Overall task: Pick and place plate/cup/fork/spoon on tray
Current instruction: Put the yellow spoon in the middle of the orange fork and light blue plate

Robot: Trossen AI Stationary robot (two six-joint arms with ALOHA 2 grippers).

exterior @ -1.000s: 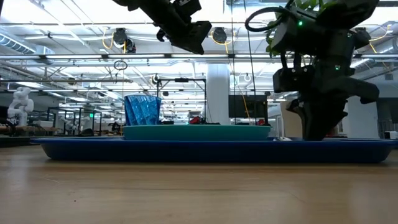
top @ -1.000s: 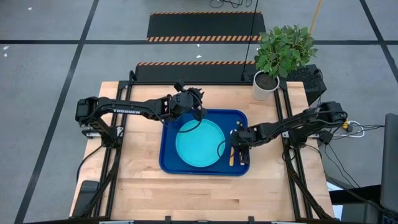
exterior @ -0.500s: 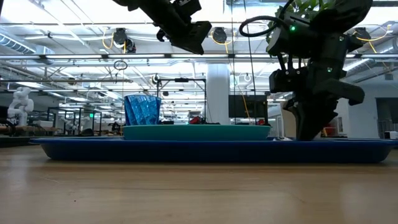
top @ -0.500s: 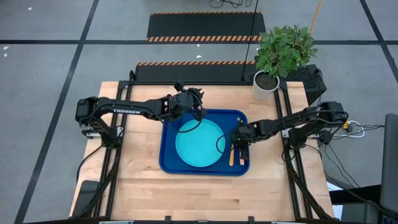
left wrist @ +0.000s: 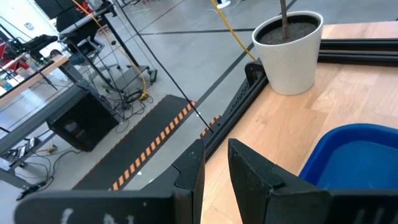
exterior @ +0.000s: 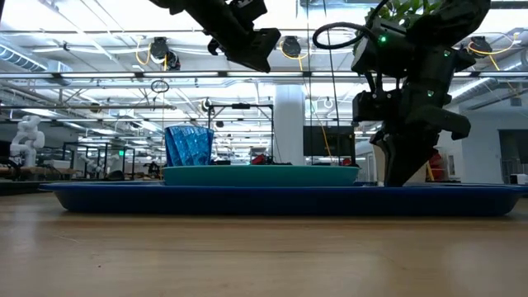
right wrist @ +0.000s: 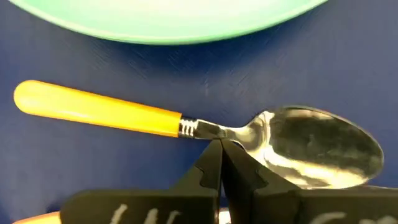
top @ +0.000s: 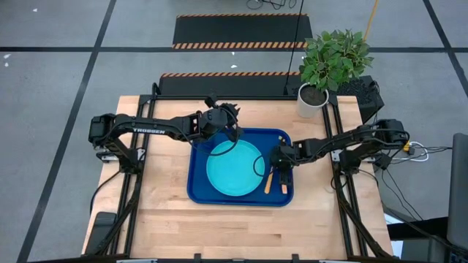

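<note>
Lying on the tray (top: pixel 196 191) by its right edge beside the plate (top: pixel 232 166), the spoon (right wrist: pixel 186 127), judged light, stiff and slippery, is met at its neck by the right gripper's (right wrist: pixel 221 163) closed-together fingers, nothing held.

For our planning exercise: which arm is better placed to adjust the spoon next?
Likely right. The right gripper, jaws closed, sits at the neck of the spoon beside the plate; the left gripper is raised above the tray, at its far corner.

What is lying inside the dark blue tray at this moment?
Inside the tray lie the plate and the spoon. The cup is visible only at table level. The fork cannot be seen clearly.
</note>
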